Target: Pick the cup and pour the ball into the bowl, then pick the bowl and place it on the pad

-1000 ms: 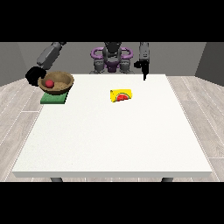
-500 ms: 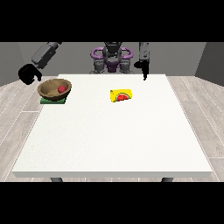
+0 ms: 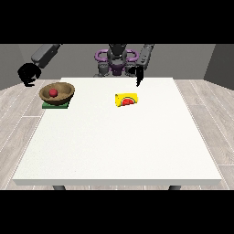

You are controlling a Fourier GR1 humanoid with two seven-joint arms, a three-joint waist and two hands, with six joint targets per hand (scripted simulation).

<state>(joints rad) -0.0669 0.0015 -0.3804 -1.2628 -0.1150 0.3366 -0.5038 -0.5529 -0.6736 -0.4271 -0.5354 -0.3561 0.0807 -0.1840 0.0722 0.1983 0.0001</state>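
In the front view, we saw a large white table (image 3: 119, 137) with the robot small at its far edge, both arms reaching out from the top of the view. A brown wooden bowl (image 3: 57, 93) sat on a green pad (image 3: 55, 105) near the table's far corner at the view's left, and a red ball (image 3: 53, 92) lay inside the bowl. The cup (image 3: 127, 100), yellow with a red watermelon slice on it, lay on its side near the middle of the table's far half, well apart from the bowl.

The hand at the view's left (image 3: 27, 74) hung beyond the table's edge, above and to the left of the bowl, not touching it. We saw its fingers curled inward around nothing. The hand at the view's right (image 3: 138, 77) hung just behind the cup, fingers pointing straight down and relaxed, holding nothing.
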